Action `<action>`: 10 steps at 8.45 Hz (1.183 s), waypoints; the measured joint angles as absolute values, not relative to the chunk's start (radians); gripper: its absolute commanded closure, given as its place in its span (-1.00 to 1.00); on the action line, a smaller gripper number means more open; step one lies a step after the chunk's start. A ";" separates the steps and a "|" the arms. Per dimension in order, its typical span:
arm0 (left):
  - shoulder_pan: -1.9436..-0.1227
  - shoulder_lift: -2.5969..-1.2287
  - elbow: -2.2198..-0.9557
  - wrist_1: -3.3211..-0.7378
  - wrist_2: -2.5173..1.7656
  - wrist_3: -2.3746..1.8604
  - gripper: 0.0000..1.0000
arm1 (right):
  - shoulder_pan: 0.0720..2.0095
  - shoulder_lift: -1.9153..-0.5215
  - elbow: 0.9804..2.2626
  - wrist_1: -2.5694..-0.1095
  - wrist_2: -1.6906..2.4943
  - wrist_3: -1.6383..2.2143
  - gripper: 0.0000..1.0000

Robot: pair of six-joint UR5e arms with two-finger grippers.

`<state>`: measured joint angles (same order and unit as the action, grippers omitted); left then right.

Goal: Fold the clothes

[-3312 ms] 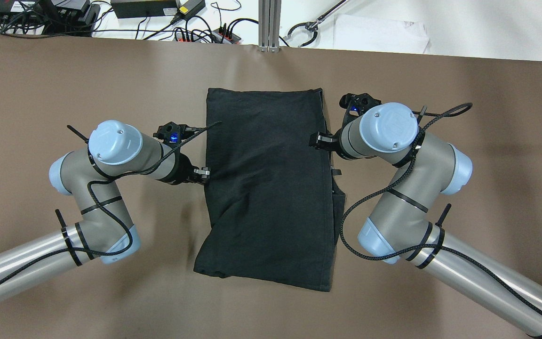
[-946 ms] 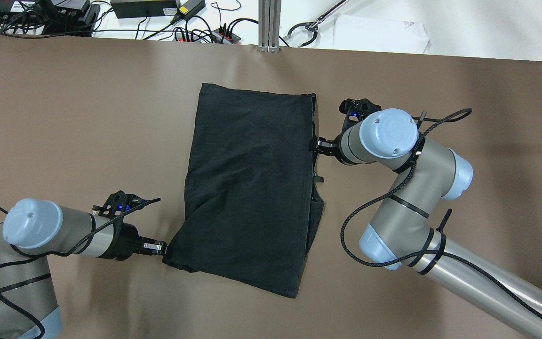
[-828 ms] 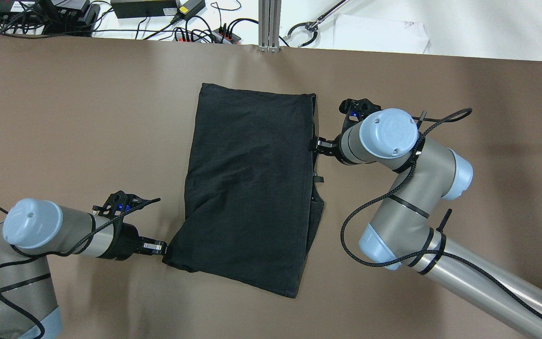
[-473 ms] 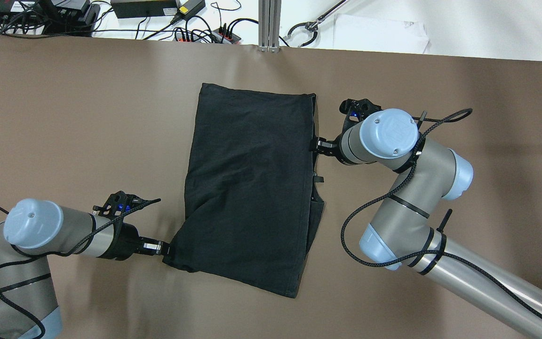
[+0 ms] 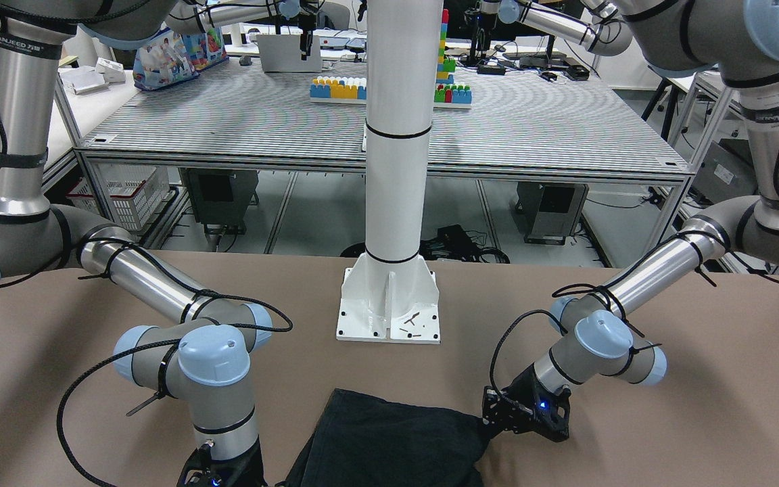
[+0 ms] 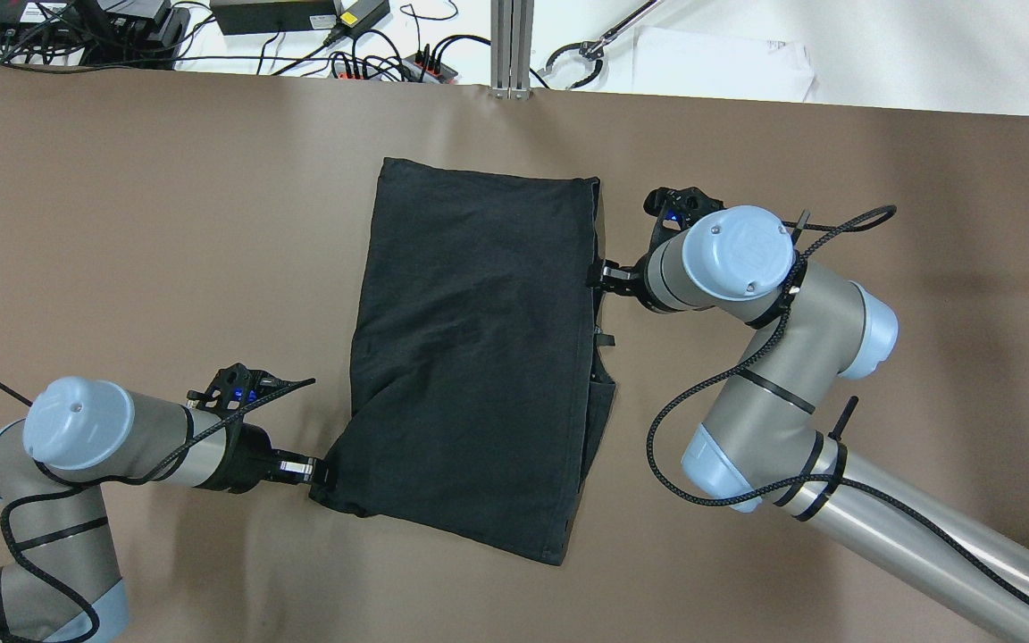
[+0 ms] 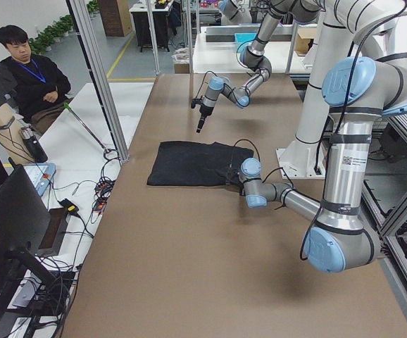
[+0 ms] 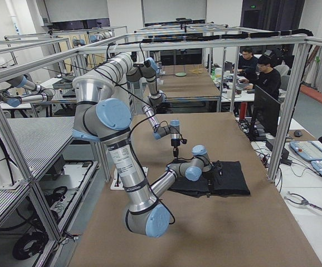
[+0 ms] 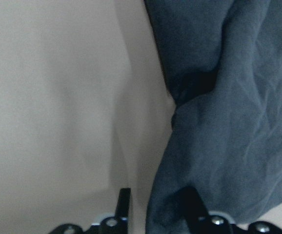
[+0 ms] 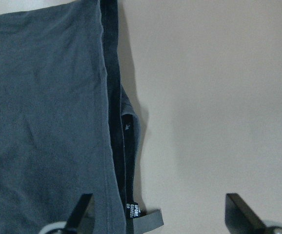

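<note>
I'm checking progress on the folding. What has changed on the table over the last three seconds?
The left gripper moved from midway along the left edge of the black cloth back toward the robot and outward, to its near-left corner. The cloth slid and skewed leftward with it. The right gripper stayed at the right edge, open now; no new fold.

Black soft rectangular cloth [image 6: 479, 357]: flat on brown worktop [image 6: 121, 223], mid-width, between the operators' edge and the white pillar base plate [image 5: 389, 318] at the robot-side edge. Left tool [image 6: 316, 471]: touching the cloth's robot-side left corner. Right tool [image 6: 597, 275]: at the cloth's right edge.
</note>
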<state>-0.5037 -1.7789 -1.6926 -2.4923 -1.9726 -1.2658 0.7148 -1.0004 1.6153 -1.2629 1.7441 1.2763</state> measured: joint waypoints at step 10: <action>-0.375 -1.770 -1.786 -2.536 -1.906 -1.351 -1.00 | 0.715 -1.006 1.613 -1.263 1.744 1.275 -0.89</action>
<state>-0.3754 -1.7704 -1.7861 -2.5361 -1.9061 -1.3510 0.7148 -1.0062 1.6133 -1.2633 1.7441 1.2748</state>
